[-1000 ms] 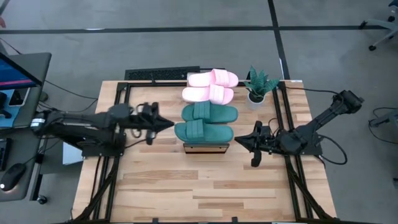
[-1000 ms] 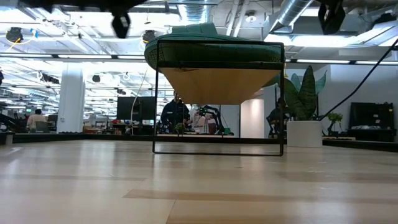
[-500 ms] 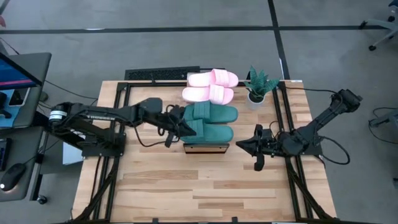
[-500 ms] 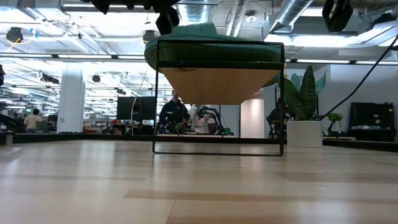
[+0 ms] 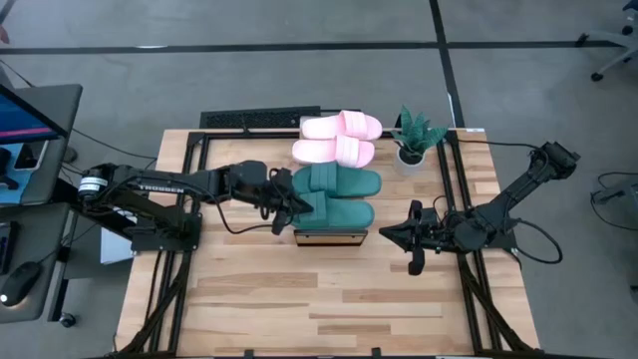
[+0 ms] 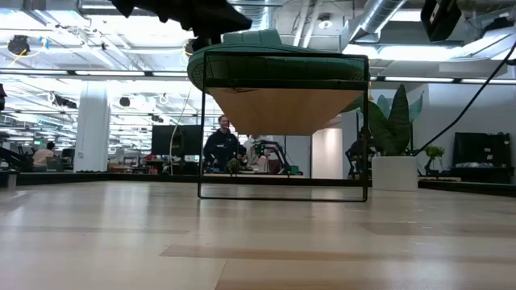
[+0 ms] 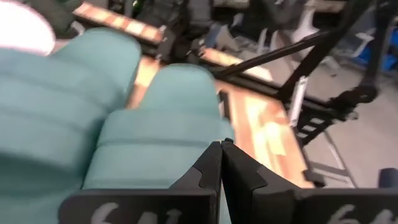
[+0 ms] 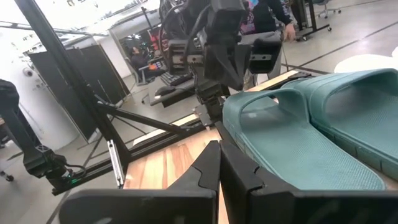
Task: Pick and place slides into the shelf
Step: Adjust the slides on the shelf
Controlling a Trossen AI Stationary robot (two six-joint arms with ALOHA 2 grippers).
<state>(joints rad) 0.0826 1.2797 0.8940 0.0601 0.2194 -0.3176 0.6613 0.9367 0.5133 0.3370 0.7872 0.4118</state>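
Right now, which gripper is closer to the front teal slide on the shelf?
Left. The left gripper sits shut at that teal slide's left end, on the shelf. The right gripper, also shut, waits off the shelf's right side, clear of it.

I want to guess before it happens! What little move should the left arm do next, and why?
Probably a gentle nudge, then backing away. The left gripper, fingers shut, sits at the end of the front teal slide, which lies on the shelf beside the other teal slide. All four slides look placed, so only tidying seems left.
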